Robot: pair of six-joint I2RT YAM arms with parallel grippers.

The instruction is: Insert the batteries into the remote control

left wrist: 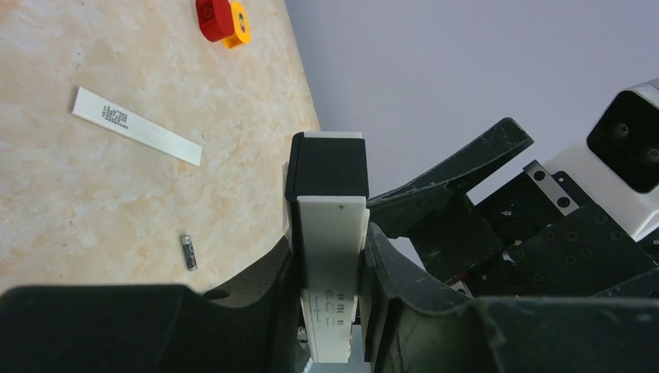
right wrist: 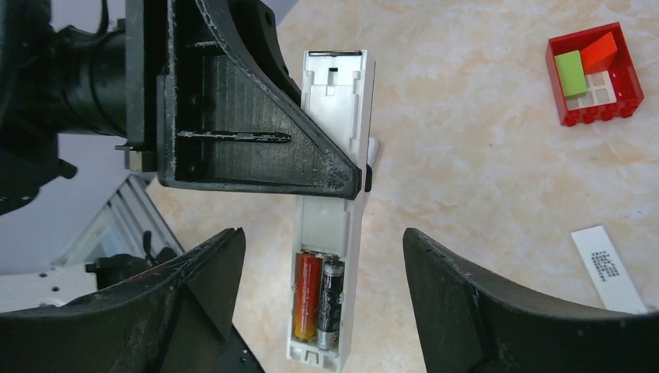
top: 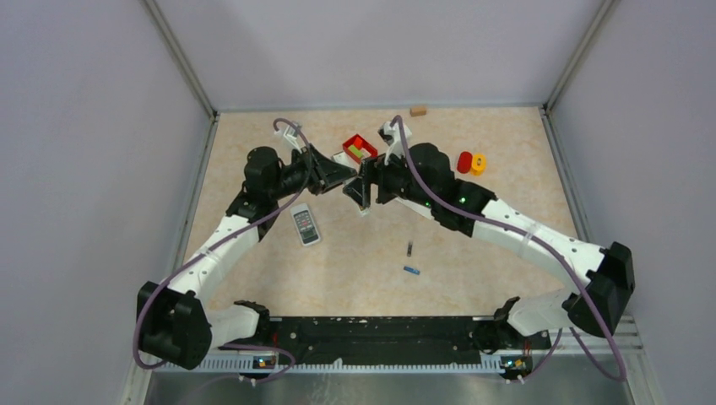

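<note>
My left gripper [top: 348, 175] [left wrist: 330, 242] is shut on a long white remote [left wrist: 332, 233], held above the table. In the right wrist view the remote [right wrist: 336, 101] shows its open back, with a red-and-yellow battery [right wrist: 307, 295] and a dark battery [right wrist: 329, 301] side by side in the compartment. My right gripper [top: 365, 187] [right wrist: 322, 241] is open, with its jaws on either side of the compartment end and not touching it. A dark battery [top: 410, 248] [left wrist: 188, 252] and a blue battery [top: 411, 271] lie on the table.
A second remote [top: 306, 224] lies on the table at the left. A red box [top: 360, 148] [right wrist: 594, 74] with blocks stands behind the grippers. Red and yellow pieces [top: 470, 163] [left wrist: 221, 19] lie to the right, and a wooden block [top: 418, 110] at the back. A white printed strip [left wrist: 136, 125] [right wrist: 610, 268] lies flat.
</note>
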